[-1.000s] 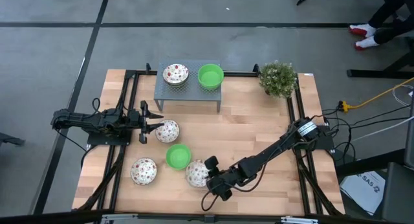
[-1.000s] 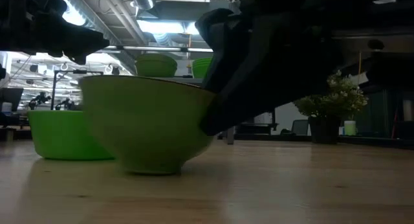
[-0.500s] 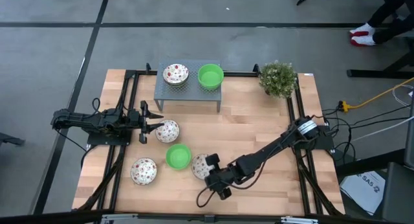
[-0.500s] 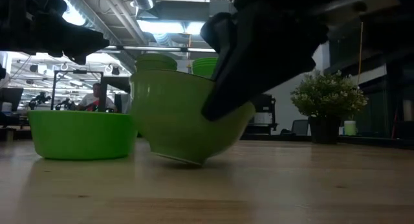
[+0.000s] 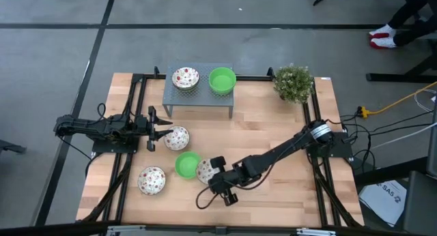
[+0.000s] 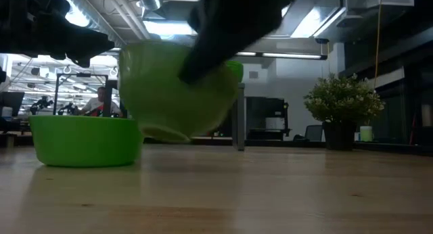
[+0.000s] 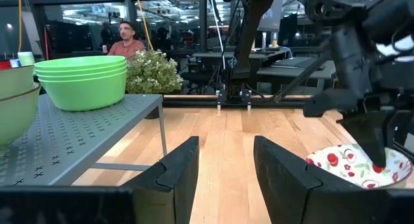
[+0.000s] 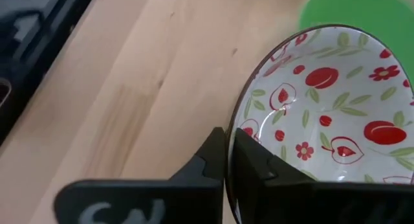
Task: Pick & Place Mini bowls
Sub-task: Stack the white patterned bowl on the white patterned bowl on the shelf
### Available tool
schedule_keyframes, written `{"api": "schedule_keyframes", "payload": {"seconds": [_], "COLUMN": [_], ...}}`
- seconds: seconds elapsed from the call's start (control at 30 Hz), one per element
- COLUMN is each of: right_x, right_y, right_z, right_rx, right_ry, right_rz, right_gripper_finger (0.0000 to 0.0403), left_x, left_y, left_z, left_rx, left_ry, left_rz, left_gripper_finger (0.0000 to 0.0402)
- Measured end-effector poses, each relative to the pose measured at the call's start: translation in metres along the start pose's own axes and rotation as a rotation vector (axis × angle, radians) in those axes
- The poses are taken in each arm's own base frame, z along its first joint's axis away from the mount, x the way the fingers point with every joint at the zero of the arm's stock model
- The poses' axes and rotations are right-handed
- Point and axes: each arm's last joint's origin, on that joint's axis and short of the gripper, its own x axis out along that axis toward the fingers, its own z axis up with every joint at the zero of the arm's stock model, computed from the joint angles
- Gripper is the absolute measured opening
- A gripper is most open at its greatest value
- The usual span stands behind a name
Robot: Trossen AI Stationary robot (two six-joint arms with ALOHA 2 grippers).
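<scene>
**Mini bowl held by its rim over the near part of the bench**

Mini bowls are spread in two groups. On the grey shelf (image 5: 198, 94) at the far side stand a speckled stack (image 5: 185, 78) and a green stack (image 5: 222, 80). On the bench (image 5: 273, 137) lie one speckled bowl (image 5: 177, 138) near the left end effector (image 5: 153, 128), a green bowl (image 5: 187, 164) in the middle, and another speckled bowl (image 5: 151, 180) at the near left.

The right end effector (image 5: 213, 173) grips one more speckled bowl, the held bowl (image 5: 204, 170), just to the right of the green bowl. In the right wrist view its fingers (image 8: 223, 160) are closed on the rim of the held bowl (image 8: 323, 114), one finger inside and one outside. In the low view this bowl (image 6: 177, 88) is tilted and its foot is clear of the wood.

The left end effector waits at the left side with its fingers (image 7: 178, 169) apart, holding nothing.

The step in hand seems to be carrying this bowl, probably toward the shelf stacks, though the goal is not certain. A rim pinch lets the bowl swing, so I would lift it well above the green bowl beside it first, then move slowly and keep the tilt small. Over the speckled stack the bowl should be level and centred before the fingers release, otherwise it can slide off or push the stack. The plant (image 5: 293, 82) at the far right is away from this path.
</scene>
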Motion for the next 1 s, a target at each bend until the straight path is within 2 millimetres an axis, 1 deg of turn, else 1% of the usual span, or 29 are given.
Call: {"api": "schedule_keyframes", "payload": {"seconds": [0.1, 0.27, 0.43, 0.57, 0.67, 0.77, 1.0], "right_x": [-0.007, -0.024, -0.052, -0.073, -0.085, -0.093, -0.107], "right_y": [-0.011, -0.032, -0.052, -0.071, -0.091, -0.114, -0.177], "right_z": [0.011, 0.038, 0.07, 0.089, 0.097, 0.1, 0.094], "right_rx": [0.019, 0.085, 0.102, 0.092, 0.064, 0.04, 0.007], "right_ry": [-0.017, -0.104, -0.235, -0.314, -0.359, -0.38, -0.378], "right_rz": [-0.016, -0.049, -0.079, -0.107, -0.141, -0.19, -0.325], "right_gripper_finger": [0.0013, 0.0013, 0.0013, 0.0013, 0.0013, 0.0013, 0.0015], "left_x": [0.0, 0.0, 0.0, 0.0, 0.0, 0.0, 0.0], "left_y": [0.0, 0.0, 0.0, 0.0, 0.0, 0.0, 0.0], "left_z": [0.0, 0.0, 0.0, 0.0, 0.0, 0.0, 0.0], "left_rx": [0.0, 0.0, 0.0, 0.0, 0.0, 0.0, 0.0], "left_ry": [0.0, 0.0, 0.0, 0.0, 0.0, 0.0, 0.0], "left_rz": [0.0, 0.0, 0.0, 0.0, 0.0, 0.0, 0.0], "left_gripper_finger": [0.0143, 0.0143, 0.0143, 0.0143, 0.0143, 0.0143, 0.0143]}}
